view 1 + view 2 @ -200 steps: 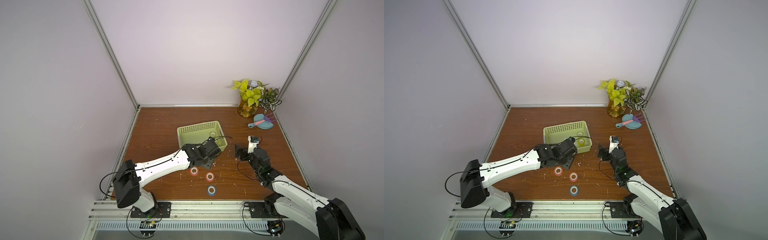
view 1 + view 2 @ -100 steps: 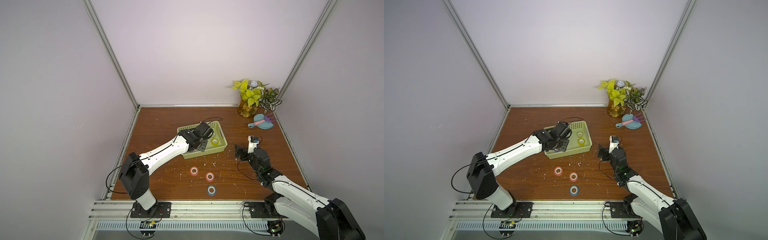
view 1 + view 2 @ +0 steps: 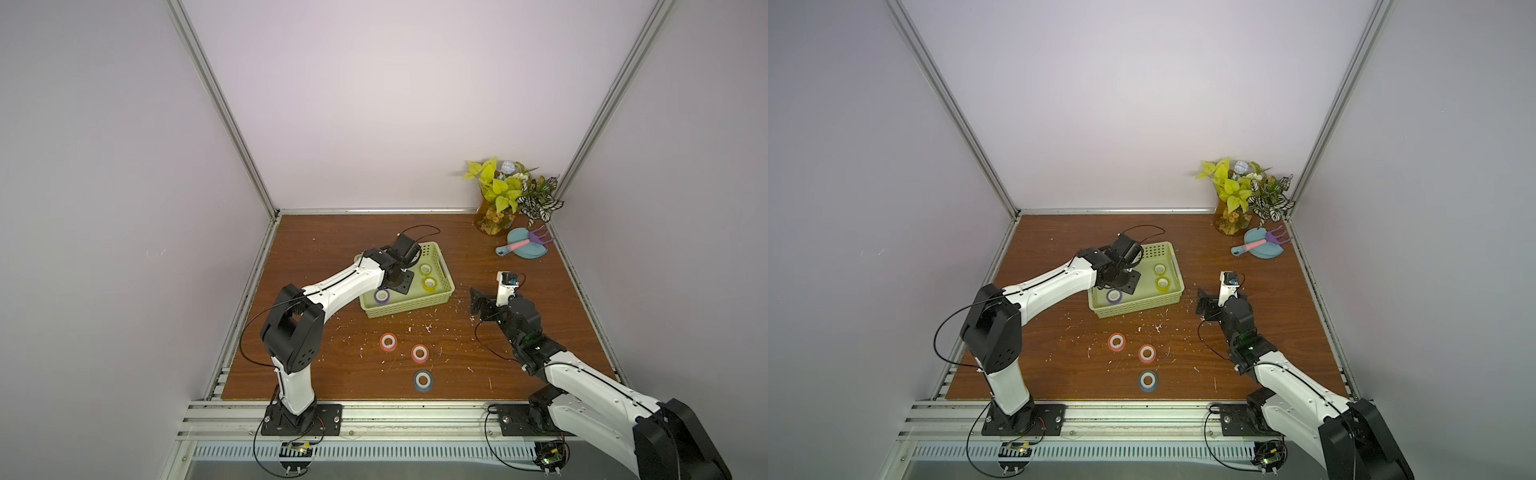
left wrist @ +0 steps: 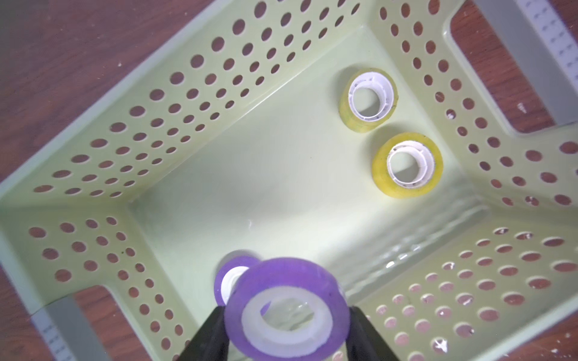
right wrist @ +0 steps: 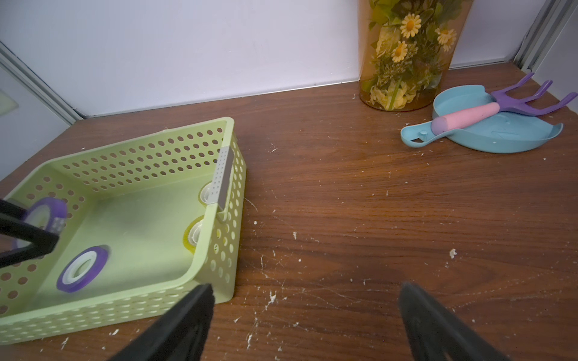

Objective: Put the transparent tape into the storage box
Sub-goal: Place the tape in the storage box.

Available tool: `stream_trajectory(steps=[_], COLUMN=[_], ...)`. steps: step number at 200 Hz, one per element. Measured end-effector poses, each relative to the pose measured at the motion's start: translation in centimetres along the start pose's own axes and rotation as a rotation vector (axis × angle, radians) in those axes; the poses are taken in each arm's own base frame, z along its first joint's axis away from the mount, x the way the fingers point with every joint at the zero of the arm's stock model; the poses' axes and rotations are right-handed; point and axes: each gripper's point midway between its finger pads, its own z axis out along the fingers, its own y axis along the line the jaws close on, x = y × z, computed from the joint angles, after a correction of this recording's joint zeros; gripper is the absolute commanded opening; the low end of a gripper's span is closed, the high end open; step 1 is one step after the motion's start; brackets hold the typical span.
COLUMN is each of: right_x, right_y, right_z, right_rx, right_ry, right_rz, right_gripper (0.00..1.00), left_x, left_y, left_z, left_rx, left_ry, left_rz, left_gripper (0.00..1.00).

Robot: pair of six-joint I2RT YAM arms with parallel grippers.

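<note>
The left gripper (image 4: 286,326) pinched a purple roll (image 4: 291,272) by its sides, over the inside of the green box (image 4: 266,187). A second purple roll (image 4: 235,262) lay on the box floor right under it. Two yellow rolls (image 4: 380,170) sat at the far end of the box.

To do this step well, I think the gripper should go a bit lower. It should let go over the bare middle of the box, so the roll does not hit the one below and bounce out.

The right gripper (image 5: 306,289) was spread wide and empty, beside the box. Two orange-red rolls (image 3: 382,343) and a blue roll (image 3: 417,380) lay outside the box, near its long side.

In both top views the left arm (image 3: 345,282) hid the held roll. How high it hung over the box floor was hard to tell.
</note>
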Motion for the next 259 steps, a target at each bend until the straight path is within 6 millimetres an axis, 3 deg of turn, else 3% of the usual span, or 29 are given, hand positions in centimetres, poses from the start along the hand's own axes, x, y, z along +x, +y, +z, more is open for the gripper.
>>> stream_trajectory(steps=[71, 113, 152, 182, 225, 259], right_x=[0.0, 0.0, 0.0, 0.0, 0.0, 0.0], right_y=[0.0, 0.0, 0.0, 0.0, 0.0, 0.0], right_z=[0.0, 0.0, 0.0, 0.0, 0.0, 0.0], right_rx=[0.000, 0.000, 0.000, 0.000, 0.000, 0.000], right_ry=[0.000, 0.000, 0.000, 0.000, 0.000, 0.000], right_rz=[0.000, 0.000, 0.000, 0.000, 0.000, 0.000], right_gripper=[0.99, 0.99, 0.99, 0.99, 0.99, 0.99], left_x=[1.2, 1.6, 1.7, 1.7, 0.7, -2.4], left_y=[-0.2, -0.1, -0.1, -0.1, -0.2, -0.1], left_z=[3.9, 5.0, 5.6, 5.6, 5.1, 1.5], left_rx=[0.034, 0.039, 0.042, 0.042, 0.045, 0.057], left_ry=[0.074, 0.092, 0.100, 0.097, 0.075, -0.037], left_rz=[0.006, 0.006, 0.006, 0.005, -0.002, -0.035], left_gripper=[0.54, 0.55, 0.62, 0.72, 0.75, 0.82])
